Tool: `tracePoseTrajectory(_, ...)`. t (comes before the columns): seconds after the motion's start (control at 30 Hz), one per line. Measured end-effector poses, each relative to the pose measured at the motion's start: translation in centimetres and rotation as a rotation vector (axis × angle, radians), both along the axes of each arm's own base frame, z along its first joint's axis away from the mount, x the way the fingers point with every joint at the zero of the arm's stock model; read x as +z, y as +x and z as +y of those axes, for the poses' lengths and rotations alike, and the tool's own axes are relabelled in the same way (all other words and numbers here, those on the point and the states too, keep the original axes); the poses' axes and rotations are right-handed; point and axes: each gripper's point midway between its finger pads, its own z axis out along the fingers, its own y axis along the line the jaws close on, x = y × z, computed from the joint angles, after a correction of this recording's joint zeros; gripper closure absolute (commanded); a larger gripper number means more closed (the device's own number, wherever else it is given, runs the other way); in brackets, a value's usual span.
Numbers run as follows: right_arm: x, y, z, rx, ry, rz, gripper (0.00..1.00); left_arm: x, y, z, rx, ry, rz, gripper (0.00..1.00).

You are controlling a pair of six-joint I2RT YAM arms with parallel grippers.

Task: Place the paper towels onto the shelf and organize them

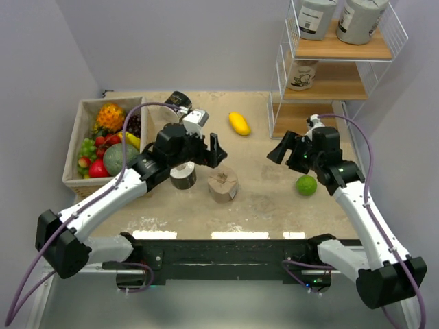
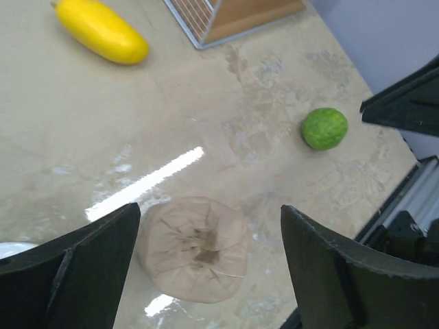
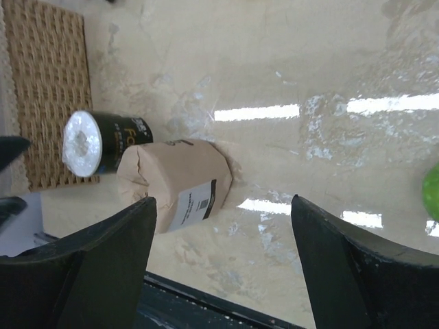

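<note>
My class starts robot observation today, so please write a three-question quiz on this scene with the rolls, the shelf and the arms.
1. True or false: the left gripper is shut on the tan roll.
2. How many grey rolls stand on the top board of the shelf? A one, B two, C three.
3. Fill in the colour: right next to the tan roll stands a ____ one.
Key: 1 false, its fingers are wide apart; 2 B; 3 black roll.
</note>
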Motion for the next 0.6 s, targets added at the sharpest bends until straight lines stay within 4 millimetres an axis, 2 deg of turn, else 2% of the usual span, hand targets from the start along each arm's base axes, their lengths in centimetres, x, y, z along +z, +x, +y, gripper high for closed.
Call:
tracePoseTrajectory(0.2, -1.9, -1.2, 4.3, 0.089, -0.029, 0.074, 0.2, 2.6, 0.0, 4.3, 0.084, 0.109, -0.153, 0.06)
tracePoseTrajectory(0.3, -2.6, -1.8, 7.5, 0.157, -0.022, 0.095, 0.2, 3.4, -0.6, 6.5, 0.127, 0.15, -0.221, 0.01)
tracePoseTrajectory(0.43, -3.6, -2.3, 11.3, 0.207, -0.064, 0.131, 0.2, 3.3, -2.3, 9.6, 0.18, 0.175, -0.289, 0.0)
tracePoseTrajectory(0.53, -3.8, -2.0, 13.5, 0.219, -0.094, 0.139, 0.21, 3.1, -3.3, 11.0, 0.203, 0.168, -0.324, 0.0)
tracePoseTrajectory(0.6, -4.1, -1.9, 14.2, 0.211, -0.119, 0.142, 0.21, 2.9, -3.7, 11.5, 0.208, 0.166, -0.337, 0.0)
